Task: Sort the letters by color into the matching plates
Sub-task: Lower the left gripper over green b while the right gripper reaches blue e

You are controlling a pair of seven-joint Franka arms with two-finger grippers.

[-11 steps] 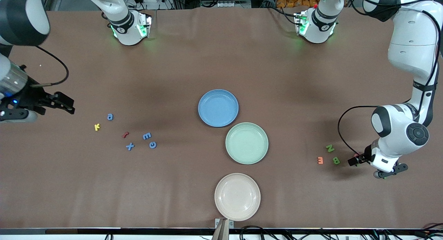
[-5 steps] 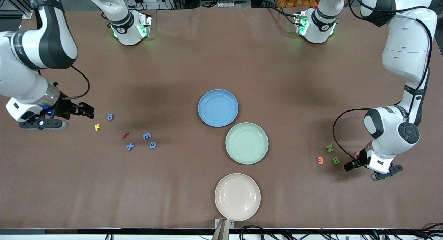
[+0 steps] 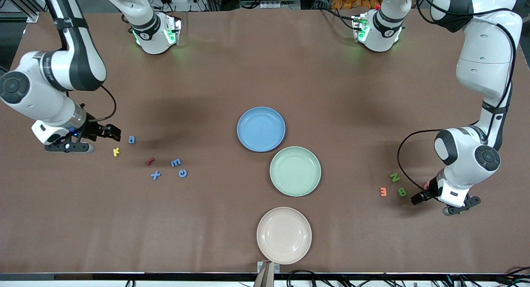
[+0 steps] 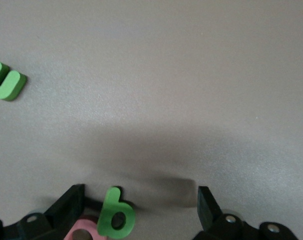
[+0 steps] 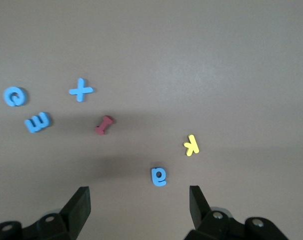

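**Right arm swings in toward the blue letters**

Since the earlier front frames, the right gripper (image 3: 112, 133) has travelled from the counter's edge in toward the letter cluster, while the left gripper (image 3: 418, 198) has shifted only slightly toward the green letters.

Front view: the right gripper hangs just beside the yellow K (image 3: 116, 152) and the blue a (image 3: 131, 139). Nearby lie the red piece (image 3: 150, 161), blue m (image 3: 176, 162), blue X (image 3: 155, 175) and blue round letter (image 3: 182, 173). The blue plate (image 3: 261, 129), green plate (image 3: 295, 170) and beige plate (image 3: 284, 235) sit mid-counter, all without letters. Toward the left arm's end lie the green N (image 3: 395, 177), green B (image 3: 402, 191) and orange E (image 3: 383, 191).

Left wrist view: the gripper's fingers stand wide apart, holding nothing; a green b (image 4: 115, 216) and a pink piece (image 4: 81, 231) lie between them.

Right wrist view: the gripper's fingers (image 5: 79, 206) are spread, gripping nothing, with the blue a just ahead of them.
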